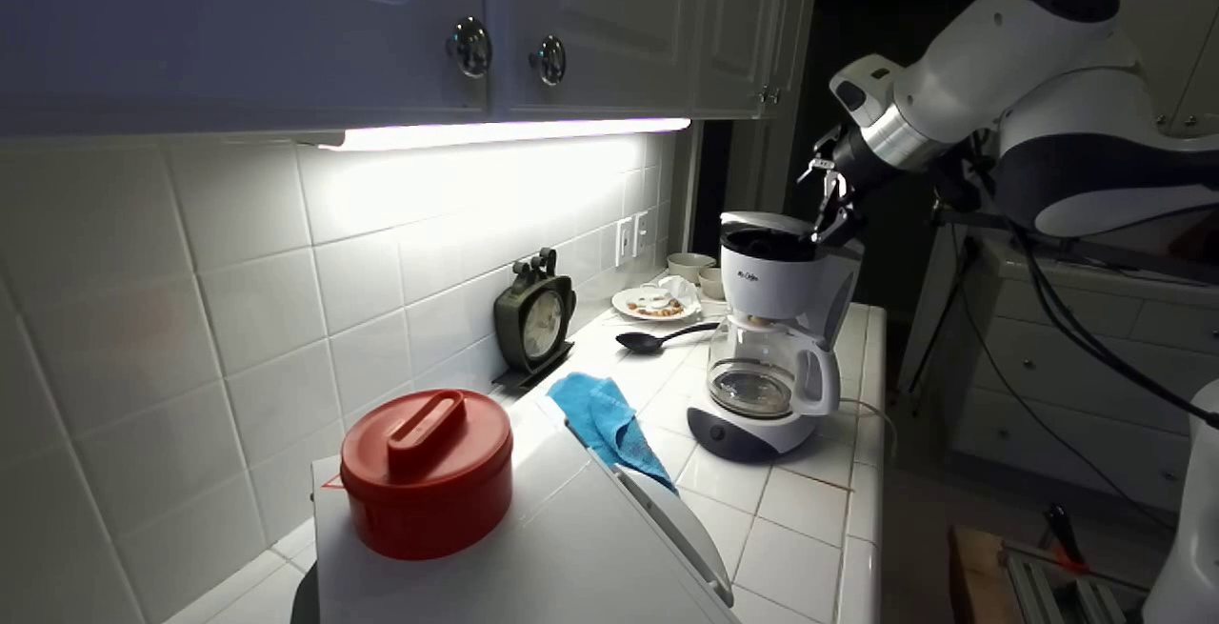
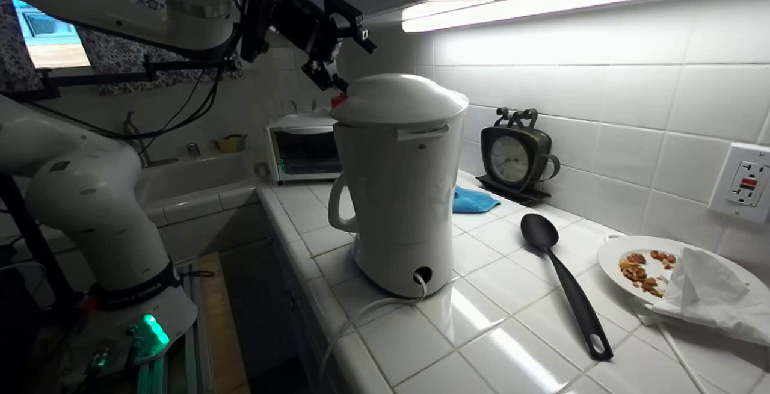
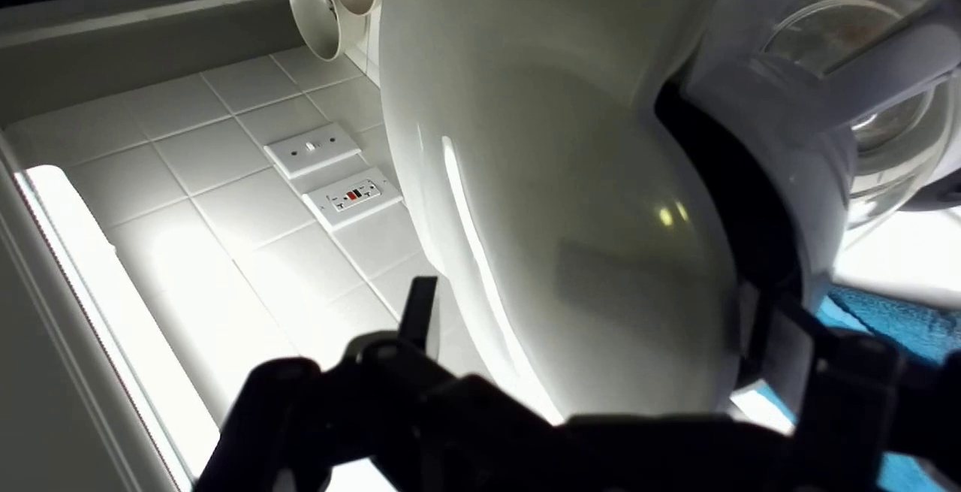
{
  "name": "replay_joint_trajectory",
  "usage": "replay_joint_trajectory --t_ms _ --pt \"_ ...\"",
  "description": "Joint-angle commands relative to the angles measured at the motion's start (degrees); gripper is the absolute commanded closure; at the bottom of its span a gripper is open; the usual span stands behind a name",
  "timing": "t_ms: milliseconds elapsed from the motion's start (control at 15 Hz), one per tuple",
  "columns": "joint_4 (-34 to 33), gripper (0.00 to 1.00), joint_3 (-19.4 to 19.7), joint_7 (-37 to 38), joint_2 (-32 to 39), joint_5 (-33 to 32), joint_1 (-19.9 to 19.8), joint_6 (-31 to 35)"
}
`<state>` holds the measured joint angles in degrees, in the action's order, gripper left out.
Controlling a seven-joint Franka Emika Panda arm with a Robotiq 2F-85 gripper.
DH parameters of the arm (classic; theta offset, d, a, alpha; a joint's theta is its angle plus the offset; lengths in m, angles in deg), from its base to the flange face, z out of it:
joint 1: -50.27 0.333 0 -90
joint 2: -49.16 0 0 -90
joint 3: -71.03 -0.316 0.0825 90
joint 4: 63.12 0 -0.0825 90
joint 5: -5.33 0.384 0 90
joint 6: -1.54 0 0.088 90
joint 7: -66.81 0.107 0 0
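Jaws stand spread at the edge of the coffeemaker lid [image 2: 402,100], free air above.

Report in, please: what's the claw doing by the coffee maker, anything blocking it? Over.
Gripper open at the lid of the coffee maker, contact unclear. Lid ajar, carafe in place. Nothing seen blocking; black spoon aside on the counter.

A white coffee maker [image 1: 773,289] stood upright just below the gripper [image 2: 355,64], its domed lid [image 2: 402,100] ajar, its glass carafe [image 1: 754,369] farther down.
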<state>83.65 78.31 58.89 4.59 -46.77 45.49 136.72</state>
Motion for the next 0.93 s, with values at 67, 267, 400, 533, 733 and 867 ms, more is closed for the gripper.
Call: replay_joint_trajectory --t_ms 67,267,400,533,733,867 --pt "-1.8 0.0 -0.9 1.3 2.8 -1.0 -1.0 1.3" --pt "-2.8 0.0 -1.3 1.7 1.5 -1.9 -2.8 -0.1" --pt "-3.5 0.0 -1.4 1.7 0.2 -2.1 -3.9 -0.9" --pt "-4.3 0.0 -1.4 1.9 -1.2 -2.5 -5.3 -1.9" --pt "-5.5 0.0 -1.0 1.7 -2.9 -3.4 -7.1 -3.6" --pt "-6.0 0.0 -0.5 1.7 -4.3 -4.2 -8.2 -4.9"
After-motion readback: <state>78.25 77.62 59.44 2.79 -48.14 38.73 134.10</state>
